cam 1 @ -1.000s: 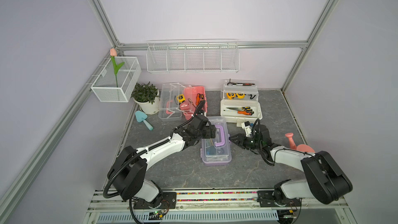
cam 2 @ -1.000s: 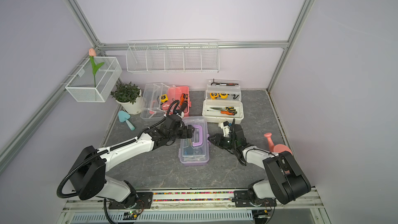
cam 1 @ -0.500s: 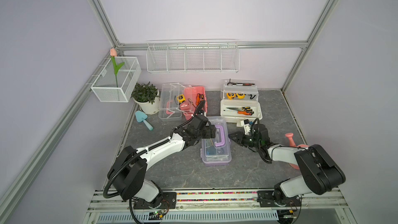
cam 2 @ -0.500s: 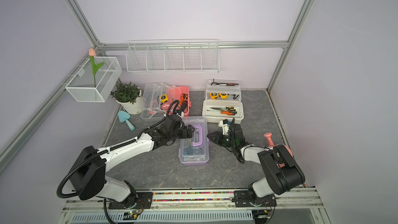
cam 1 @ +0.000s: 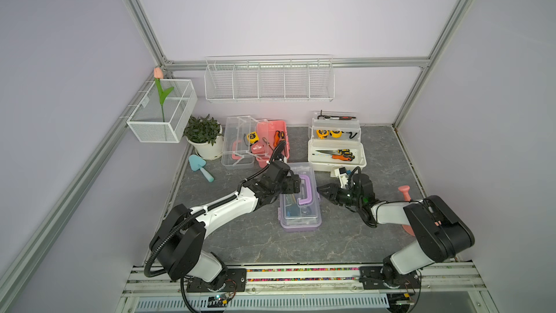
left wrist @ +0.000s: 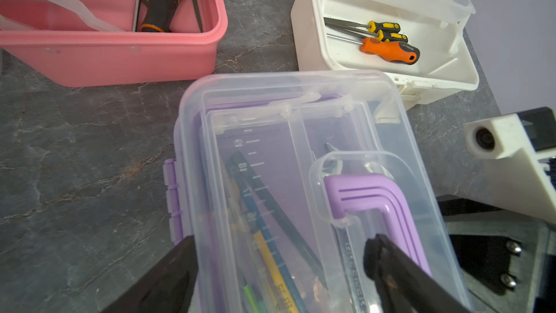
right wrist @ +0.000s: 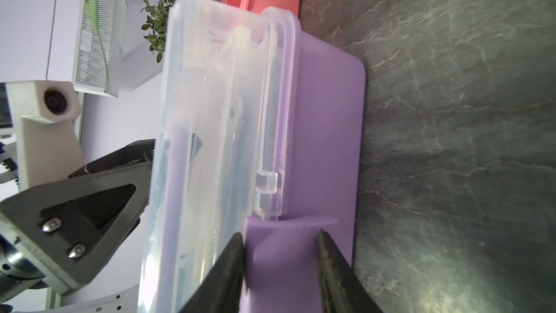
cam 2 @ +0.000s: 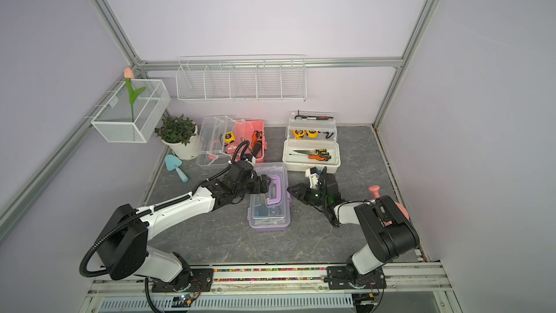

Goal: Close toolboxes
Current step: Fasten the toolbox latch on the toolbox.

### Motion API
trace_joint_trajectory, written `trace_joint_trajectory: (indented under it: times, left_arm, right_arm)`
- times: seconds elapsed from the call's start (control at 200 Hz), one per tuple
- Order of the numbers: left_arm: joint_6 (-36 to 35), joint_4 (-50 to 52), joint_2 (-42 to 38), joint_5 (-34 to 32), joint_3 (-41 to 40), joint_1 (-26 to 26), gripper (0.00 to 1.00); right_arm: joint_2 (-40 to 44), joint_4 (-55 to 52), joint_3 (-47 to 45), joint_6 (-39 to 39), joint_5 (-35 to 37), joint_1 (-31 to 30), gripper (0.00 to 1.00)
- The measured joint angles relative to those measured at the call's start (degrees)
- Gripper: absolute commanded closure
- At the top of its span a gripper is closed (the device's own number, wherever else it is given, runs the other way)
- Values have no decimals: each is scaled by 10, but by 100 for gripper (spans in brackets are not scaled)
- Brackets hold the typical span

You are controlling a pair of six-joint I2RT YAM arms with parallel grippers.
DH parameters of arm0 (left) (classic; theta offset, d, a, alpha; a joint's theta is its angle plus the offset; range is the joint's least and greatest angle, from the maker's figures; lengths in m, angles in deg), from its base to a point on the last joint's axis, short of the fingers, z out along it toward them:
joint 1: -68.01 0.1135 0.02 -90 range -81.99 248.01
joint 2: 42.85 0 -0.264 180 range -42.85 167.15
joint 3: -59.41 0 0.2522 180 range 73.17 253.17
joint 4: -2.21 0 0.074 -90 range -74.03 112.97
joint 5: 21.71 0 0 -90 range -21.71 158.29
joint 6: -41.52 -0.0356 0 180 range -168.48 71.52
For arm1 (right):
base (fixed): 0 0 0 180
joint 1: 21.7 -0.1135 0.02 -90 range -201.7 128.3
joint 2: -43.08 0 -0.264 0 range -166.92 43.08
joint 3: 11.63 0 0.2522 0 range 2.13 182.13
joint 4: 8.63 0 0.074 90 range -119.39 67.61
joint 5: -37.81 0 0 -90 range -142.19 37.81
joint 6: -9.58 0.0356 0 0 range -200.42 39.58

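In both top views the purple toolbox [cam 1: 301,206] [cam 2: 269,206] is sitting mid-frame with its lid down, below the open pink toolbox [cam 1: 270,129] and white toolbox [cam 1: 337,166]. The left gripper [cam 1: 294,183] is reaching in from the left and the right gripper [cam 1: 323,189] from the right. In the left wrist view the left gripper [left wrist: 281,242] is standing released, spread wide over the clear lid [left wrist: 270,146]. In the right wrist view the right gripper [right wrist: 279,236] is flanking the purple latch [right wrist: 285,266], jaws partly apart; whether it is pinching, I cannot tell.
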Motion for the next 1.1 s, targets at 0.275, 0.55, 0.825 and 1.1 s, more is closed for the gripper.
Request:
trace_joint_trajectory:
  times: [0.275,0.55,0.825,1.1]
  left_arm:
    - [4,-12,7,-3,-1,7,14]
    - [7,-46,9,-14,-15,13,16]
    - [15,-73,15,-17,-24,17,17]
    - [15,-94,21,-29,-28,21,18]
  right_arm:
    - [-22,43,-4,40,-1,-10,56]
    - [-70,145,-15,92,-1,-18,54]
    - [-79,167,-18,110,18,-28,52]
    - [-109,216,-13,134,24,-42,53]
